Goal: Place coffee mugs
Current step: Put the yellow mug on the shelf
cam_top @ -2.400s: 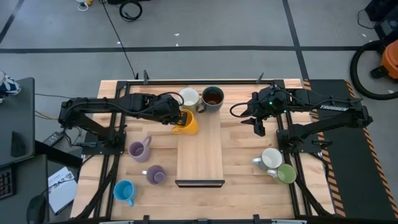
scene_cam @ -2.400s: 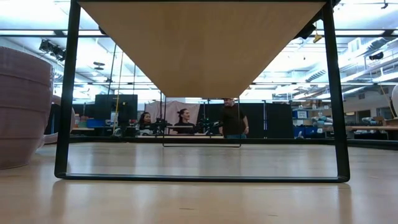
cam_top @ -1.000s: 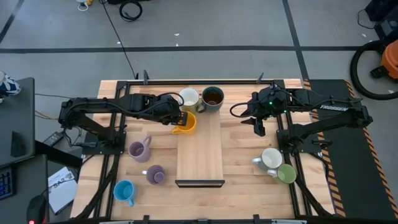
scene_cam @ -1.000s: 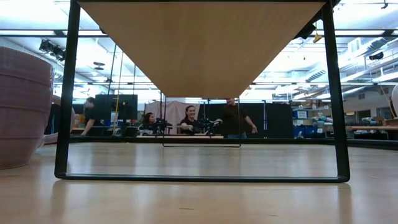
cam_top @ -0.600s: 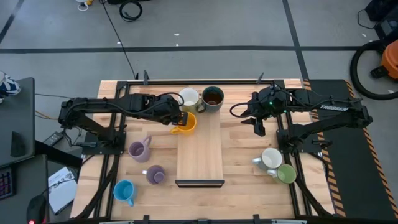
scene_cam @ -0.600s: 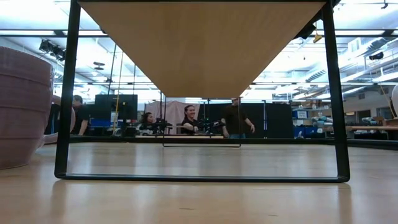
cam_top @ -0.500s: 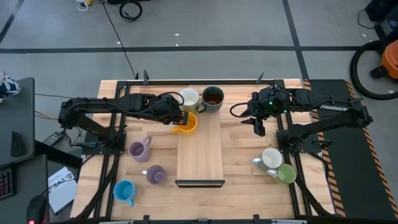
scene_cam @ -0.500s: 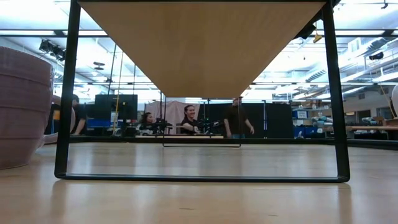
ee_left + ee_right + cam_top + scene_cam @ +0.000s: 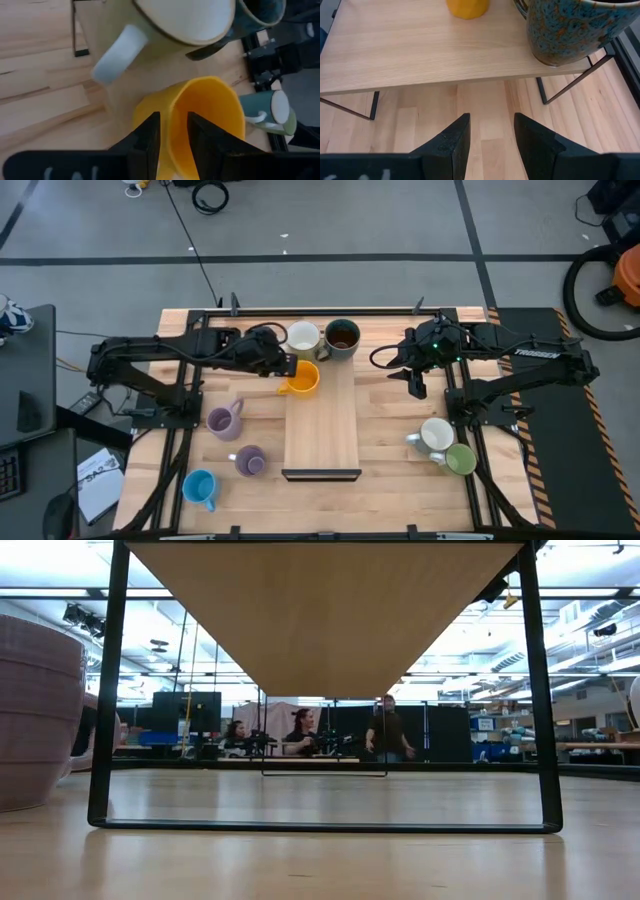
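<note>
Eight mugs: two white (image 9: 303,336), two lavender (image 9: 224,419)

A grey concrete floor (image 9: 400,220) crossed by dark tape lines is seen; long ceiling strip lights (image 9: 60,592) are lit.

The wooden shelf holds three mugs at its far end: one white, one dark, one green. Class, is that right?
Not quite. The third mug on the wooden shelf is orange, not green, as the high view shows; the white mug and dark mug are right.
</note>
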`<state>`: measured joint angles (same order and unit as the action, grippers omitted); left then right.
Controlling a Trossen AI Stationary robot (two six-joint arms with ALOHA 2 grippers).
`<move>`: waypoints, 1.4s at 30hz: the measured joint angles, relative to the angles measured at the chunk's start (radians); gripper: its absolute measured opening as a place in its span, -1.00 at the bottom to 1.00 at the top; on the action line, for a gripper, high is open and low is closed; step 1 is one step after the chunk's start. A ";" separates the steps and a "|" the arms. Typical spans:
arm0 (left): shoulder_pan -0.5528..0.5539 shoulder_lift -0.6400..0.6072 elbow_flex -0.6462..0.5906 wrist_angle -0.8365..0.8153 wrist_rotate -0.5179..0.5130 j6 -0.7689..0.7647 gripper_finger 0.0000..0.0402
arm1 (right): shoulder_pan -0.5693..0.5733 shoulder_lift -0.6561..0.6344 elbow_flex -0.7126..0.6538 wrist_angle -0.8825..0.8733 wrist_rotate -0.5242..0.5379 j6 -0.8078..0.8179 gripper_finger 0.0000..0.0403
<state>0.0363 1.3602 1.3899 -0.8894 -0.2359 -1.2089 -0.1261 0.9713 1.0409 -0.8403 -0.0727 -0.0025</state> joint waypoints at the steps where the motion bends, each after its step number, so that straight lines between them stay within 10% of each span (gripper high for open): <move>1: -0.001 -0.009 0.000 0.000 0.002 0.013 -0.49 | 0.000 0.000 0.000 -0.001 0.000 0.000 -0.22; 23: -0.340 0.089 0.000 0.280 0.046 0.213 -0.49 | 0.000 0.000 0.000 0.000 -0.002 0.000 -0.21; 42: -0.288 0.259 0.000 0.367 -0.082 0.200 -0.49 | 0.000 0.000 0.000 0.002 -0.002 0.000 -0.22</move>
<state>-0.2512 1.6192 1.3899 -0.5226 -0.3176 -1.0088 -0.1261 0.9710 1.0412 -0.8384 -0.0742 -0.0025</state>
